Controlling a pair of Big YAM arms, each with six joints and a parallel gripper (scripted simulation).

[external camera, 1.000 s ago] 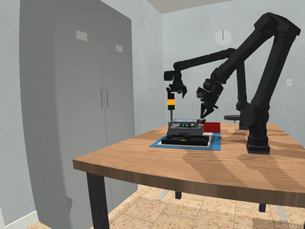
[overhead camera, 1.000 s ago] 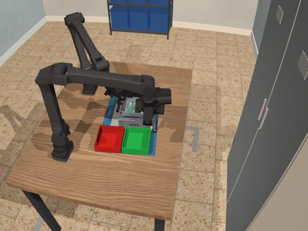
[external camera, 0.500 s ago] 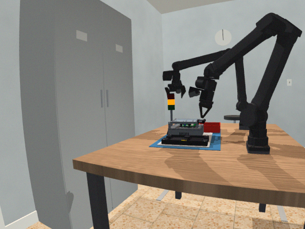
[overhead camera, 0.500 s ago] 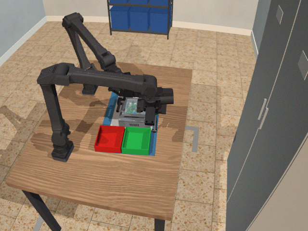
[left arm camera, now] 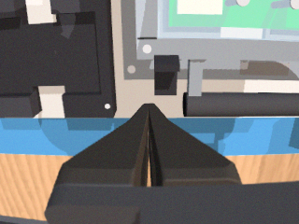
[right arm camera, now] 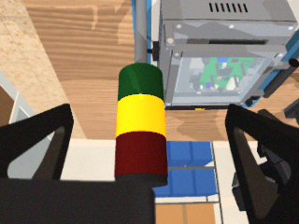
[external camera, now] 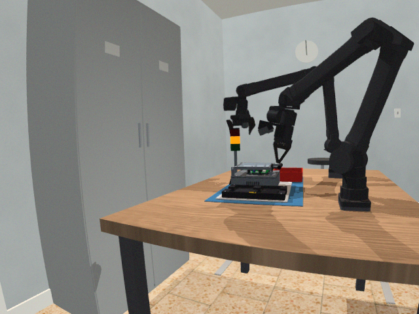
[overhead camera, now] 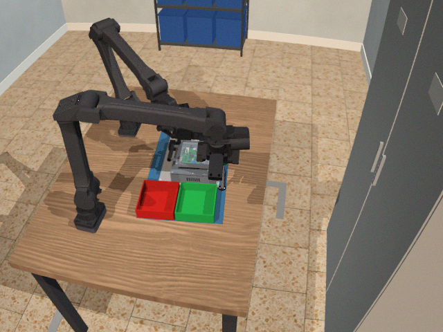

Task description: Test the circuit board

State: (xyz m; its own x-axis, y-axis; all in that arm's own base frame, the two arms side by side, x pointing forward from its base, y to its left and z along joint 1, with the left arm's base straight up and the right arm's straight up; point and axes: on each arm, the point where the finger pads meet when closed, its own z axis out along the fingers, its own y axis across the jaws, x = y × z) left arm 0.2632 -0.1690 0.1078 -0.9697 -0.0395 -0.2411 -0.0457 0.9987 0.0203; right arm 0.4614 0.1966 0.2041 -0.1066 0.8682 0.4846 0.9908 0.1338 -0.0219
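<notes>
The circuit board (overhead camera: pixel 188 155) (right arm camera: pixel 224 75) lies in the grey tester (overhead camera: pixel 193 177) (external camera: pixel 253 179) under its clear lid, which is down. The signal light (external camera: pixel 234 139) (right arm camera: pixel 140 117) glows yellow; its red and green parts are dark. My left gripper (external camera: pixel 277 161) (left arm camera: pixel 149 113) is shut and empty, above the tester's side, close to the small black tab (left arm camera: pixel 166 63) and the lid's black handle (left arm camera: pixel 243 105) in the left wrist view. My right gripper (external camera: pixel 241 129) is open, high by the signal light, which shows between its fingers in the right wrist view. Whether the hook has caught is unclear.
The red bin (overhead camera: pixel 156 214) (external camera: pixel 291 174) and green bin (overhead camera: pixel 194 217) stand side by side in front of the tester. The black tray (external camera: pixel 236 194) (left arm camera: pixel 51 56) lies at the tester's other end. The signal light's grey pole (external camera: pixel 235 157) (right arm camera: pixel 140 33) rises beside the tester.
</notes>
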